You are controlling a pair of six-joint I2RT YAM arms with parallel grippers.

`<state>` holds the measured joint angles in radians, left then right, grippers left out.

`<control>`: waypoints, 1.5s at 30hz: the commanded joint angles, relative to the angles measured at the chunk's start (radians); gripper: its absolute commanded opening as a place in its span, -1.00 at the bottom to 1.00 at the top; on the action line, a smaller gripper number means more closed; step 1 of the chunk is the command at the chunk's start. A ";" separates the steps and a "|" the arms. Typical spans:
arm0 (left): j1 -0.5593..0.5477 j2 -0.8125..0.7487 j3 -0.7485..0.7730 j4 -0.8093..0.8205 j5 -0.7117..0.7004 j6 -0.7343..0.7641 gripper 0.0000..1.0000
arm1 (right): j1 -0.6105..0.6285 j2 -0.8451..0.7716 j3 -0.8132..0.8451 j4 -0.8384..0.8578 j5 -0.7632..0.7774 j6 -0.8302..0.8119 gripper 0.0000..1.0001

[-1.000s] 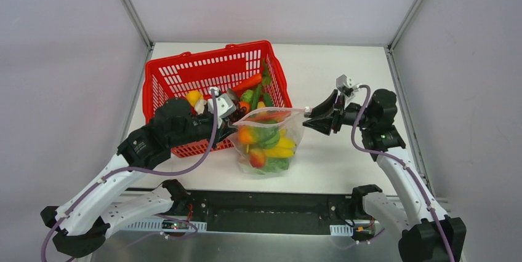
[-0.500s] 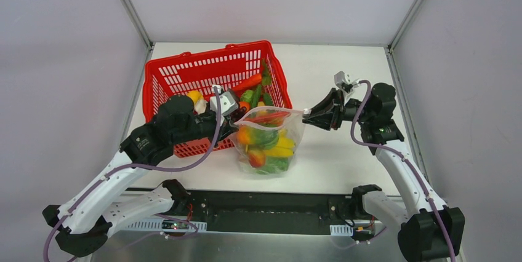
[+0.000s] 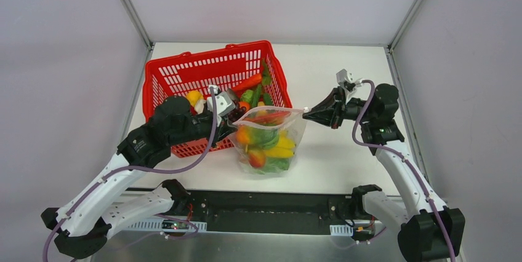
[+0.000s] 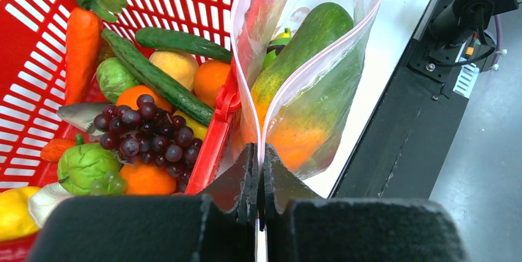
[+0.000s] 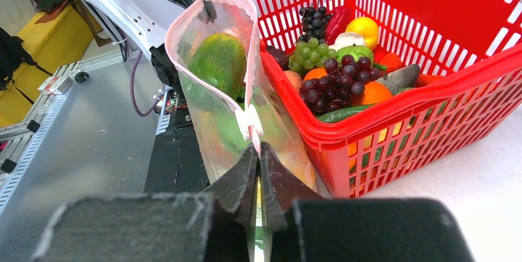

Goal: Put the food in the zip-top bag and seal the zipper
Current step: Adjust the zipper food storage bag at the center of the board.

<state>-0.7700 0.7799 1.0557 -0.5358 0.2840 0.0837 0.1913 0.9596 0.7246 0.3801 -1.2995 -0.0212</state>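
Note:
The clear zip-top bag (image 3: 269,142) stands on the table, filled with green, yellow and orange food, its mouth open. My left gripper (image 3: 232,119) is shut on the bag's left end of the pink zipper (image 4: 253,59). My right gripper (image 3: 308,113) is shut on the right end of the zipper, by its white slider (image 5: 250,123). The bag also shows in the right wrist view (image 5: 215,77) with a green piece inside. More food, such as the grapes (image 4: 144,127), a carrot (image 4: 82,43) and cucumbers, lies in the red basket.
The red mesh basket (image 3: 184,71) stands just behind and left of the bag, touching it. The black base rail (image 3: 271,210) runs along the table's near edge. White table surface lies to the right of the bag.
The left gripper keeps its hold on the bag's left end, and the right gripper has just closed on the right end. The right gripper has risen slightly. The left arm shifted only slightly.

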 commanded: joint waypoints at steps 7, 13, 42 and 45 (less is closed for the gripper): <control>0.018 -0.023 -0.019 0.045 -0.065 -0.024 -1.00 | -0.004 -0.078 -0.041 0.106 0.083 0.111 -1.00; 0.020 -0.039 -0.025 0.056 -0.103 -0.050 -0.32 | -0.003 -0.150 -0.102 0.117 0.287 0.242 -1.00; -0.209 0.357 0.469 0.027 -0.057 0.057 0.73 | 0.030 -0.286 -0.258 0.254 0.347 0.422 -1.00; -0.232 0.429 0.530 0.035 -0.057 0.080 0.73 | 0.030 -0.295 -0.263 0.255 0.347 0.428 -1.00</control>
<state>-0.9768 1.1515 1.4837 -0.5224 0.2508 0.1017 0.2142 0.6888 0.4648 0.5625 -0.9531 0.3866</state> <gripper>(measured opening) 0.864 0.006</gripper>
